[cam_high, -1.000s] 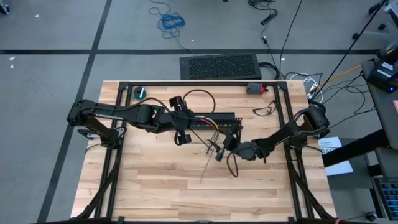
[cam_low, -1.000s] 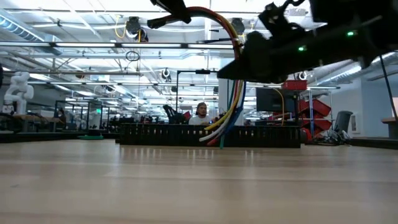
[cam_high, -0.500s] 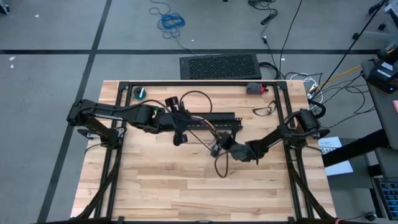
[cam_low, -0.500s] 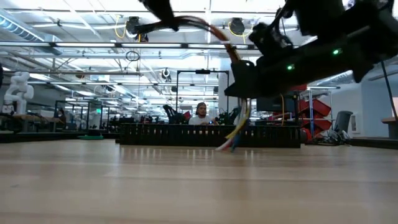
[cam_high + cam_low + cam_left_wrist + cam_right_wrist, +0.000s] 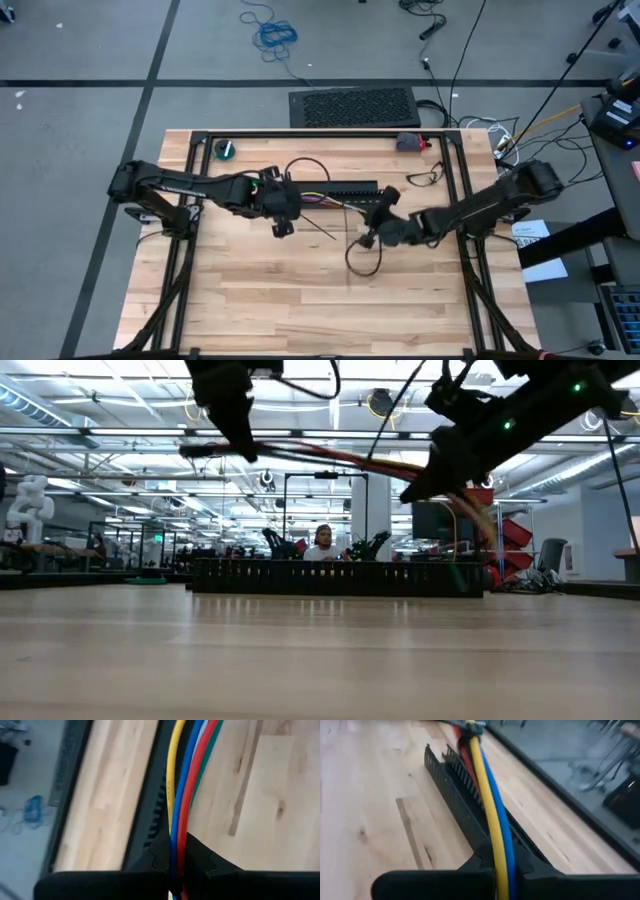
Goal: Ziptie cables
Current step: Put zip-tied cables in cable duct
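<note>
The cables (image 5: 330,203) are a bundle of yellow, blue, red, green and white wires, stretched nearly level between my two grippers just in front of the black slotted duct (image 5: 350,190). My left gripper (image 5: 283,207) is shut on one end. My right gripper (image 5: 372,222) is shut on the bundle farther along. In the low view the bundle (image 5: 330,457) hangs well above the table, and its loose ends (image 5: 480,520) droop past the right gripper. Thin dark zipties (image 5: 425,177) lie on the table at the far right. My left gripper pinches the wire bundle (image 5: 178,840) between its two fingers, which lie across the wires. The fingers slant downward from the table's left. The bundle is lifted clear of the table and runs on toward the other gripper. My right gripper pinches the bundle (image 5: 496,842) between its two fingers, across the wires, coming from the table's right at a shallow downward slant. Yellow and blue wires show on top. The bundle is clear of the table and runs nearly straight toward the left gripper.
The duct (image 5: 340,577) stands on the table behind the bundle. A thin dark strip (image 5: 318,230) lies between the grippers. A green-centred roll (image 5: 226,149) and a grey-red tool (image 5: 410,142) sit at the far edge. Black frame rails (image 5: 320,134) border the table.
My right gripper has shut on the hanging bundle and moved toward the table's far right. My left gripper has sunk and tipped downward. The bundle, which hung down from the left gripper, is now drawn out nearly level between the two.
</note>
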Tool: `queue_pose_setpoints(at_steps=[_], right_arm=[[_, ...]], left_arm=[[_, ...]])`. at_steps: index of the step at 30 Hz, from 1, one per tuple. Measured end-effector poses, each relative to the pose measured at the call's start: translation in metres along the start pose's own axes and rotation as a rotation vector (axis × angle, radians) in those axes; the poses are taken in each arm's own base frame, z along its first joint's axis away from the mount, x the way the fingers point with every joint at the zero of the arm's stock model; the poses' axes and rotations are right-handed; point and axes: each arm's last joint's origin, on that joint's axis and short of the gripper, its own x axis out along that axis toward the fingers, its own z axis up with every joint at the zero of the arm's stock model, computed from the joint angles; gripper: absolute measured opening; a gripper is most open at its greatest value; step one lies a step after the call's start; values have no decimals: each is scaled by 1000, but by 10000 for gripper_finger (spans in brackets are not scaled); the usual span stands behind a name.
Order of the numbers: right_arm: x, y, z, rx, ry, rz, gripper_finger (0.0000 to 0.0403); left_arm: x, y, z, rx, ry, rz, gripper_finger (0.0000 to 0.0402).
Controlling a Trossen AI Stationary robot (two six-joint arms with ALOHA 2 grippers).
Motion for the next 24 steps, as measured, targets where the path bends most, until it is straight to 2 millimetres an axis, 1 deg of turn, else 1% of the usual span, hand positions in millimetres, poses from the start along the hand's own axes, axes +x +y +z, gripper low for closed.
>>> queue_pose_setpoints(at_steps=[6,9,12,18,21,24], right_arm=[[-7,-45,8,38,159,107,0],[-3,-66,13,24,271,164,0],[6,-83,20,-15,362,192,0],[28,-102,25,-79,455,245,1],[43,-106,18,-116,509,246,1],[57,-107,10,-131,550,235,1]], left_arm=[[27,-2,-3,-16,-59,-78,24],[39,0,0,-11,-72,-79,24],[54,4,2,9,-49,-61,24],[89,9,1,84,53,-33,24],[99,12,1,98,76,-25,24],[102,16,1,109,74,-23,24]])
